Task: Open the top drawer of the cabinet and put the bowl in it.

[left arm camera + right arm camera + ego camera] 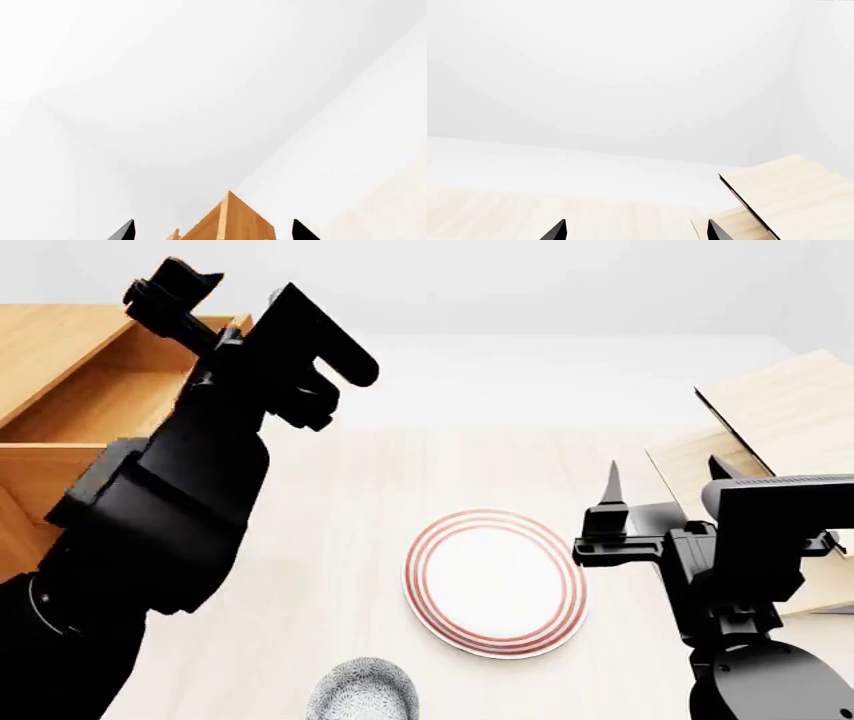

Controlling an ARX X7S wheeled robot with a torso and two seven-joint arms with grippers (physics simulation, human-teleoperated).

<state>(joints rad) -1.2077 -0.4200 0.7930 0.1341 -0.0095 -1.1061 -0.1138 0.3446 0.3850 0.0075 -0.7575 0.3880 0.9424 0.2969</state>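
In the head view the wooden cabinet is standing at about ten o'clock, its top drawer still shut, so the opening step is still to be done. The front of the cabinet is showing only as a panel below its top. The left gripper is hanging raised near the cabinet's right corner, gripping nothing; in its wrist view the two dark fingertips are sitting well apart with a cabinet corner between and beyond them, so the fingers are spread.

The bowl is sitting on the table at six o'clock, cut by the frame's lower edge, just beside the plate at centre and well apart from the drawer. Neither gripper is touching it.

The right gripper is hovering at three o'clock, right of the plate, near the pale rack; its wrist view is showing both tips spread, pinching nothing.

The step in hand seems to be bringing the left gripper to the top drawer to open it. The next move is calling for the left arm to go to the drawer at ten o'clock and to its handle, while the bowl stays untouched at six o'clock.
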